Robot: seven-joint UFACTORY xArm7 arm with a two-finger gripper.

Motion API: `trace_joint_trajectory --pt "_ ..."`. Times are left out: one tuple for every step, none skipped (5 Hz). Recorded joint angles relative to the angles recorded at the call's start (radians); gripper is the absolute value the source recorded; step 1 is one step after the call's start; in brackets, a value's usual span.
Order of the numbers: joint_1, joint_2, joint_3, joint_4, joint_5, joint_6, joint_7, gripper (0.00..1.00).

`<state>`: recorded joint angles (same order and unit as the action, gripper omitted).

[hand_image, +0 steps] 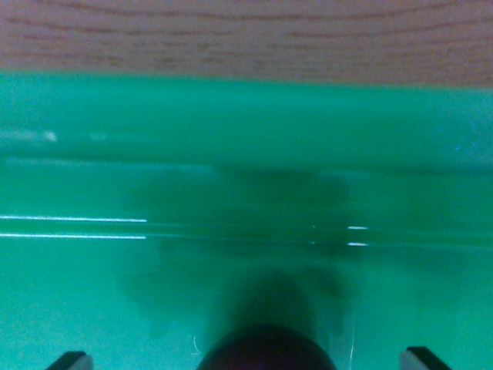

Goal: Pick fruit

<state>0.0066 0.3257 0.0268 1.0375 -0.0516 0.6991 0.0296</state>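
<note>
Gripper (248, 361) jaws apart, straddling dark round fruit (266, 348) over green tray (246, 139); centre before closing gently.

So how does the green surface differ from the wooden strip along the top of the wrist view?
The green surface is smooth and glossy, with white glints and a dark shadow; the wooden strip is matte brown with visible grain. The green surface fills most of the wrist view, right down to the tool; the wooden strip is only a narrow band at the top. Neither is motion-blurred. A dark rounded object sits between the tool's tips.
</note>
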Motion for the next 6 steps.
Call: trace_joint_trajectory --pt "-0.0016 0.013 -0.001 -0.017 -0.0012 -0.026 -0.002 0.00" --pt "-0.0016 0.013 -0.001 -0.017 -0.0012 -0.026 -0.002 0.00" --pt "-0.0029 0.024 -0.002 -0.031 -0.0022 -0.048 -0.003 0.00" --pt "-0.0029 0.024 -0.002 -0.031 -0.0022 -0.048 -0.003 0.00" --pt "-0.0039 0.033 -0.002 -0.041 -0.0029 -0.064 -0.004 0.00" --pt "-0.0039 0.033 -0.002 -0.041 -0.0029 -0.064 -0.004 0.00"
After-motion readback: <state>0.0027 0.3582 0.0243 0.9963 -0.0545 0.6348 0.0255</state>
